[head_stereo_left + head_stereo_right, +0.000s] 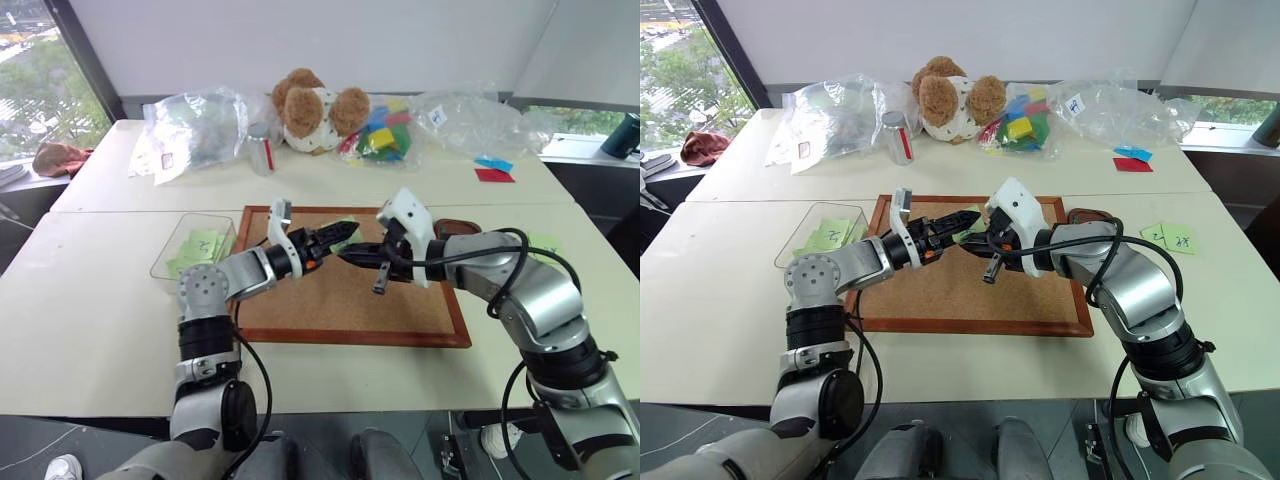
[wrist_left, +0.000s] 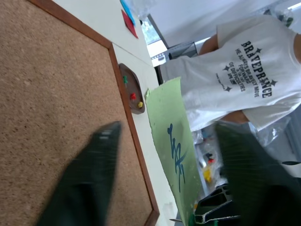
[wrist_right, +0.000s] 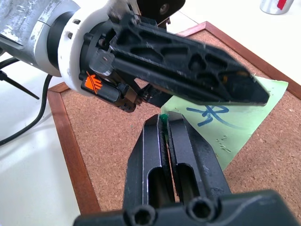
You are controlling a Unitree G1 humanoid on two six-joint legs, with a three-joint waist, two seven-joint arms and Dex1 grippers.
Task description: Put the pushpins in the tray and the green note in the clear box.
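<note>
Over the corkboard (image 1: 330, 300), the right claw (image 3: 165, 123) holds the green note (image 3: 235, 120) by a green pushpin; the half-open left claw (image 1: 335, 240) straddles its free edge, nearer the clear box (image 1: 170, 255).

I count two grippers, left (image 1: 335, 242) and right (image 1: 352, 258), over one corkboard (image 1: 350, 300). One green note (image 3: 235, 117) sits between them. One clear box (image 1: 170, 255) holds more green notes, number unclear. One tray (image 2: 131, 89) carries three pushpins (image 2: 133, 96). Two more green notes (image 1: 1170, 236) lie at the right, and one teddy bear (image 1: 315, 108) at the back.
</note>
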